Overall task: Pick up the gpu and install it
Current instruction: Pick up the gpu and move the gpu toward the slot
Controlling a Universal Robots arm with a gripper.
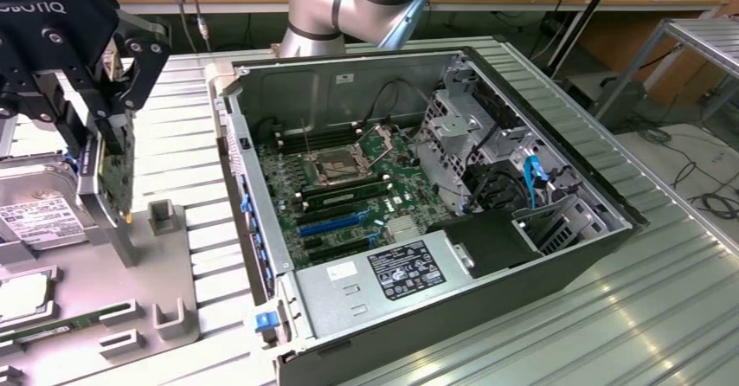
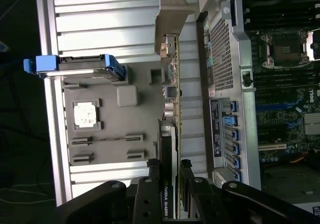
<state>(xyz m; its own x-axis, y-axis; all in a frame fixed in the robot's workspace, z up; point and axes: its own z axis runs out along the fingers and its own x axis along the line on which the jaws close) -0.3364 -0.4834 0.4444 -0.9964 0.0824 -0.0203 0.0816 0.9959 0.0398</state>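
**Item 1.** Furthest to the exterior view's left: hard drive (image 1: 41,217), silver with a white label, propped in the grey fixture tray (image 1: 173,265).

**Item 2.** Near left corner of the tray: narrow green memory stick (image 1: 52,330), lying flat.

**Item 3.** My gripper (image 1: 99,131), black, just right of the hard drive and above the tray. My fingers (image 2: 152,184) are clamped against the two faces of the gpu (image 1: 107,178).

**Item 4.** The gpu is a thin dark card held on edge and upright. Its silver end bracket points toward the far side. In the wrist view its black shroud, with a printed label, sits between my fingers. The card is outside the computer case (image 1: 577,247), to the left of it and over the tray.

**Item 5.** Centre: the computer case, lying on its side with the panel off and the interior facing up.

**Item 6.** Inside the case: motherboard (image 1: 382,187), with the processor socket (image 1: 341,165) toward the far side and blue expansion slots (image 1: 329,224) nearer.

**Item 7.** Near edge of the case: power supply (image 1: 404,269), silver-grey with a black, white-printed label.

**Item 8.** Right side of the case, by the metal drive cage: blue cable (image 1: 531,178).

**Item 9.** Far side, behind the case: my arm (image 1: 346,5), silver-grey.

**Item 10.** Under everything: ribbed metal table (image 1: 658,308).
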